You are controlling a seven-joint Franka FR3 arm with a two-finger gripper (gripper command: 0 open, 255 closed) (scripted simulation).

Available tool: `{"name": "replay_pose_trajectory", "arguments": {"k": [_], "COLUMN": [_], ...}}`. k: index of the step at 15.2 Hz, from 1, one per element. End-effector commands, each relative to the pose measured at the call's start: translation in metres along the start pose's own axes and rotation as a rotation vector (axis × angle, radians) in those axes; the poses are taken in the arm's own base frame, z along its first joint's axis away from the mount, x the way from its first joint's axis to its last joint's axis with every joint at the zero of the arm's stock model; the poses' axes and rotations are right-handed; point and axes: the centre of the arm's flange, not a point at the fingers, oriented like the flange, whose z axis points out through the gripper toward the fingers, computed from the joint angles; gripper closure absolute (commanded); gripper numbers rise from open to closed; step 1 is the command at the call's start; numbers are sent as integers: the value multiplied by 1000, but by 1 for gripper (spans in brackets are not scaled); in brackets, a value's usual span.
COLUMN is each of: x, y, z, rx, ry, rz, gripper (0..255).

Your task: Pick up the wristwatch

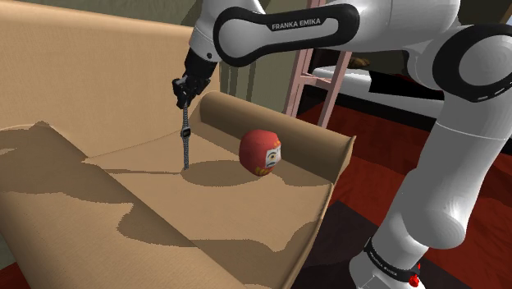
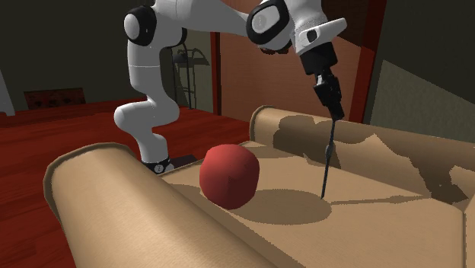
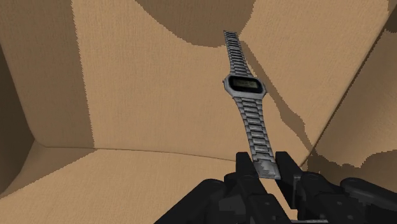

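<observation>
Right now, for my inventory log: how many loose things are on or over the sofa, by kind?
Wristwatch: 1, grey metal links, hanging clasped in the hand
Round red doll: 1, resting on the seat of the tan sofa
Total: 2

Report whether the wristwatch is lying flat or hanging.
Hanging straight down: the grey link-band wristwatch dangles from the black two-finger hand, which clamps one strap end.

Red doll [image 1: 260,152] near hanging wristwatch [image 1: 185,133], sofa armrest [image 1: 308,135] behind, open seat [image 1: 185,209] toward shoulder view's left
</observation>
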Motion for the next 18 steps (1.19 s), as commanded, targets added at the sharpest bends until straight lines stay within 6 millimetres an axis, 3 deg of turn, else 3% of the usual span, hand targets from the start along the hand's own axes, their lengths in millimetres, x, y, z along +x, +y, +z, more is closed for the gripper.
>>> {"name": "replay_pose_trajectory", "arguments": {"k": [1, 7, 18], "x": [0, 0, 25], "y": [0, 0, 0], "z": [0, 0, -52], "rx": [0, 0, 0], "ry": [0, 0, 0], "rz": [0, 0, 0], "gripper": [255, 255, 255]}}
